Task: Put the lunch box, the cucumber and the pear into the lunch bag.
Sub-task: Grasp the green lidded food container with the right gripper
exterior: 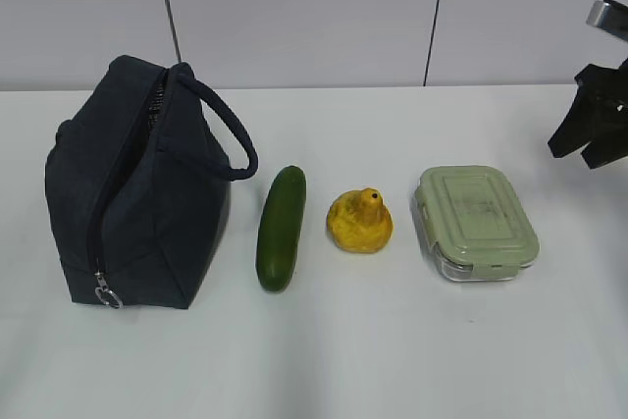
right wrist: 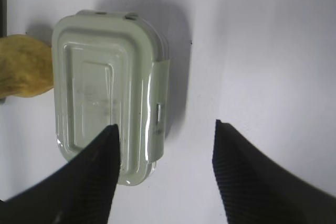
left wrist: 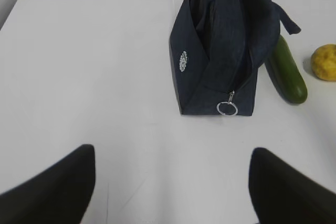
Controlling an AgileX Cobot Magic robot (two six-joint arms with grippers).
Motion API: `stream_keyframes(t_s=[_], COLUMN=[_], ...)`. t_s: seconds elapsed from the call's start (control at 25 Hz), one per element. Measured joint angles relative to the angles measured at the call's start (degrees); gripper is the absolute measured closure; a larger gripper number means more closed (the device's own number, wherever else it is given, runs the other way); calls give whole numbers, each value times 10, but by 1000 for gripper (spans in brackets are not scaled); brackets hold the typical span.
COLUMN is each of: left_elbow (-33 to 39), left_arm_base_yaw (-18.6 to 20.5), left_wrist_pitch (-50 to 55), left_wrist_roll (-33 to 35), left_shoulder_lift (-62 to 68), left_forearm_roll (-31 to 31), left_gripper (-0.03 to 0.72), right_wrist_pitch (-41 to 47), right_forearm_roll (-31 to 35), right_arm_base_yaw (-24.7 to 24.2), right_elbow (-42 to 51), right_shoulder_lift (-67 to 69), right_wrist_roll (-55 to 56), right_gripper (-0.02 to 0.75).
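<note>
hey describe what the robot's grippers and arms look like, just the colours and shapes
Both grippers have black fingers. The left gripper shows two smooth, matte, rounded fingers. The right gripper has wedge-shaped fingers with a fine ribbed texture. In the exterior view the right gripper is an angular black shape under a grey metallic part of the arm. No cables or markings are visible.

In the exterior view the right gripper (exterior: 596,134) is cut off by the right edge, but its fingertips can be made out. The lunch bag (left wrist: 223,40) is cropped by the top edge of the left wrist view, where the pear (left wrist: 324,62) is clipped at the right. In the right wrist view the pear (right wrist: 23,66) is cut by the left edge.
</note>
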Motion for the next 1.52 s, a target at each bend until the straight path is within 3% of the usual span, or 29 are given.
stream_keyframes(t_s=[0.36,0.52,0.88,1.52], left_elbow=[0,0,0,0], left_arm_base_yaw=[0,0,0,0], left_wrist_pitch=[0,0,0,0], left_wrist_roll=[0,0,0,0], left_shoulder_lift=[0,0,0,0], left_forearm_roll=[0,0,0,0], left_gripper=[160,160,160,160], right_wrist_pitch=[1,0,-54,-69], right_forearm_roll=[41,100,120,178], right_arm_base_yaw=[0,0,0,0], right_elbow=[83,126,141,141], right_shoulder_lift=[0,0,0,82], right_wrist_roll=[-111,-176,-195,-213], right_gripper=[293,292,189,178])
